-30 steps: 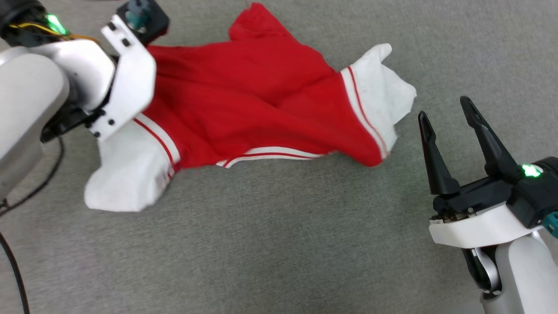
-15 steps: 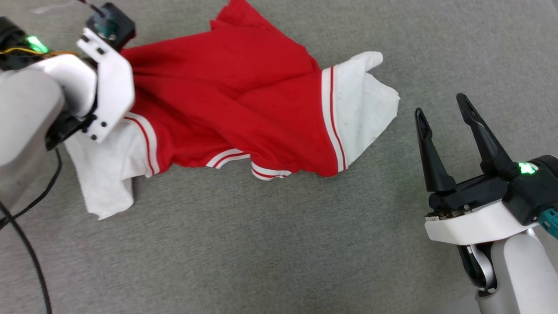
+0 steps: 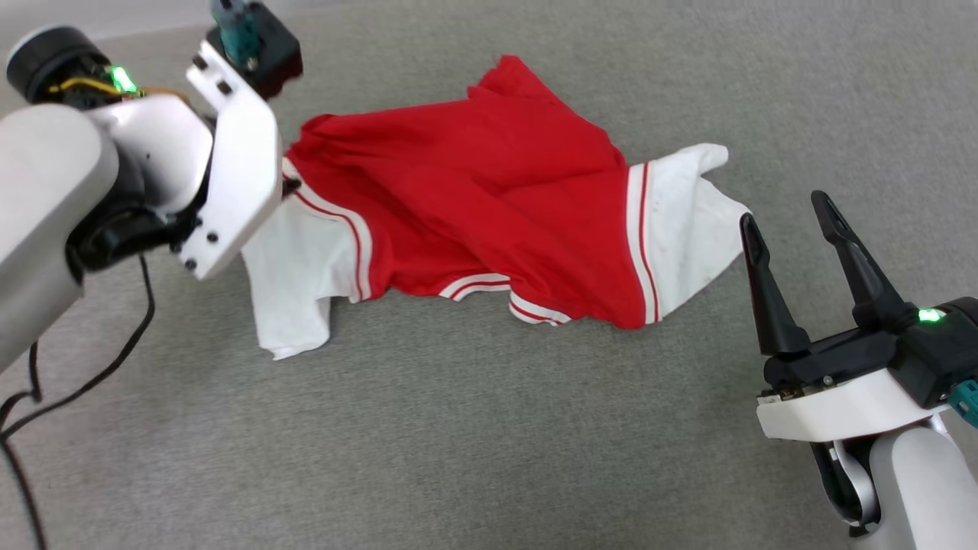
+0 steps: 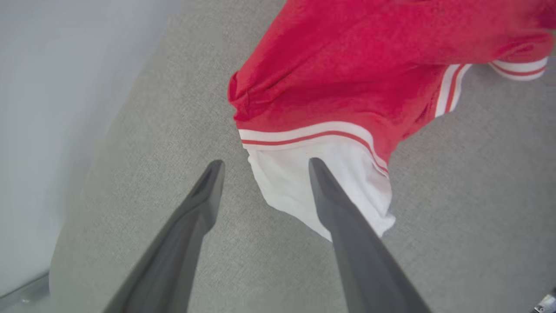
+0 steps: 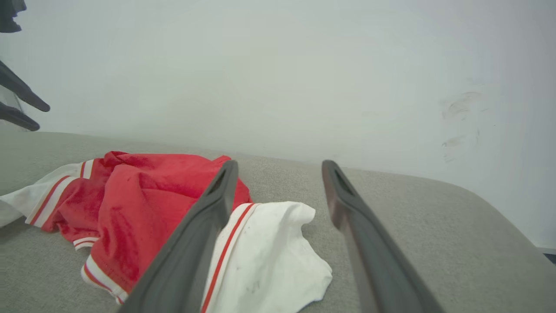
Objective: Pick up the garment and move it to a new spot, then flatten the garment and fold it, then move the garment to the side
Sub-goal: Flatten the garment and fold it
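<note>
The garment [image 3: 489, 191], red with white sleeves and red-white striped trim, lies crumpled on the grey surface; no lettering shows. In the head view my left wrist [image 3: 229, 176] hangs over its left sleeve [image 3: 298, 283] and hides the fingers. In the left wrist view my left gripper [image 4: 265, 164] is open just above that white sleeve [image 4: 295, 182], holding nothing. My right gripper [image 3: 785, 210] stands open just right of the other white sleeve [image 3: 688, 221], apart from it. In the right wrist view my right gripper [image 5: 280, 164] has the garment [image 5: 143, 195] lying low and to the left.
Grey fabric surface [image 3: 474, 443] spreads in front of the garment. A white wall [image 5: 278, 69] rises behind it, and the surface rounds off at the far right [image 5: 499, 208]. A black cable [image 3: 92, 374] loops at the left.
My left gripper went from shut on the garment's left sleeve area to open, letting it go. The garment has settled lower onto the surface. The right gripper stays open.
</note>
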You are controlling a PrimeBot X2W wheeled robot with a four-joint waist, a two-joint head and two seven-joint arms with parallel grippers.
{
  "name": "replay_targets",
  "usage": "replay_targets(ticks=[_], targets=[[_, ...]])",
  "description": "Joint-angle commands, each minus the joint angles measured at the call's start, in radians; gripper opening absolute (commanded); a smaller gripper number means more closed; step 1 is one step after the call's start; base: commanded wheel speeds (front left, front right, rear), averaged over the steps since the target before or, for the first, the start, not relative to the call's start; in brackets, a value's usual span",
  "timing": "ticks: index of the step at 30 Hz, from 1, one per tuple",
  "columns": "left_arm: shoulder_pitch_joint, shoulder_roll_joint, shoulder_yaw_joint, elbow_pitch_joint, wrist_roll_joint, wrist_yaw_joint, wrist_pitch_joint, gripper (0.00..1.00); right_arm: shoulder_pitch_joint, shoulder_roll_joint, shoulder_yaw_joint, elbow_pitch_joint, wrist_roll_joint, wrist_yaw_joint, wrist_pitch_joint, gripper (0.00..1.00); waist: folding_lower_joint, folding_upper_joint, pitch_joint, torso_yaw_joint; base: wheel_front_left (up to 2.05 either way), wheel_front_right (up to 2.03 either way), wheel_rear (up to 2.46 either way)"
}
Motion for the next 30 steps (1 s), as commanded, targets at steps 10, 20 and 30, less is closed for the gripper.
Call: replay_targets(ticks=[10, 20, 30], targets=[[0.153, 0.091, -0.004, -0.224, -0.057, 0.002, 0.184, 1.00, -0.017, -0.016, 0.001, -0.010, 0.008, 0.000, -0.002, 1.00, 0.0000, 0.0000, 0.009, 0.015, 0.00, 0.00, 0.00], [0.292, 0.075, -0.008, -0.197, 0.022, 0.002, 0.224, 1.00, -0.058, 0.000, 0.017, -0.009, 0.007, 0.000, -0.002, 1.00, 0.0000, 0.0000, 0.086, -0.025, 0.00, 0.00, 0.00], [0.299, 0.087, -0.007, -0.161, 0.098, 0.003, 0.127, 0.00, -0.018, -0.005, -0.005, 0.017, 0.006, 0.000, -0.002, 1.00, 0.0000, 0.0000, 0.028, 0.006, 0.00, 0.00, 0.00]])
